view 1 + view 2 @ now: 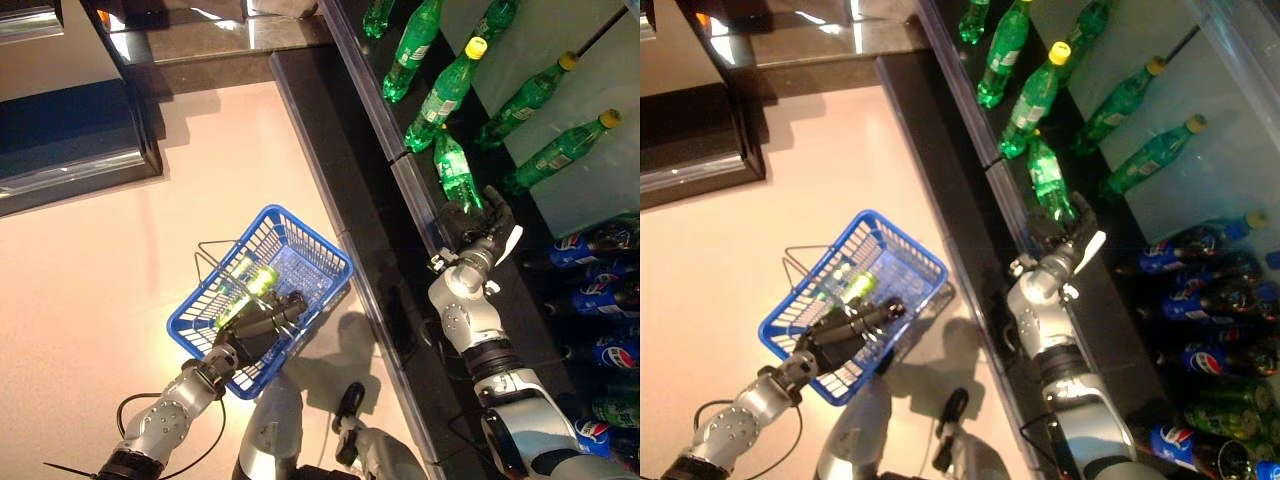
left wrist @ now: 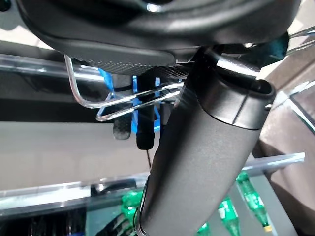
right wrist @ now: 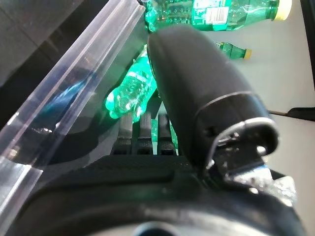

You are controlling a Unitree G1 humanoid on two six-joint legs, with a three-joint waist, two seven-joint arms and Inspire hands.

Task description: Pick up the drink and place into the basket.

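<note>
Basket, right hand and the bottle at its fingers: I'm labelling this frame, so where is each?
blue basket (image 1: 322, 252): left eye view, on its far rim.
green bottle (image 1: 455, 172): left eye view, on its body above the fingers.
right hand (image 1: 484, 232): left eye view, on the back of the hand.

Blue basket (image 1: 300, 235) holding one green bottle (image 1: 247, 290), gripped by left hand (image 1: 262, 325); right hand (image 1: 480, 228) open at a green bottle (image 1: 455, 170) on the shelf (image 1: 560, 60).
</note>
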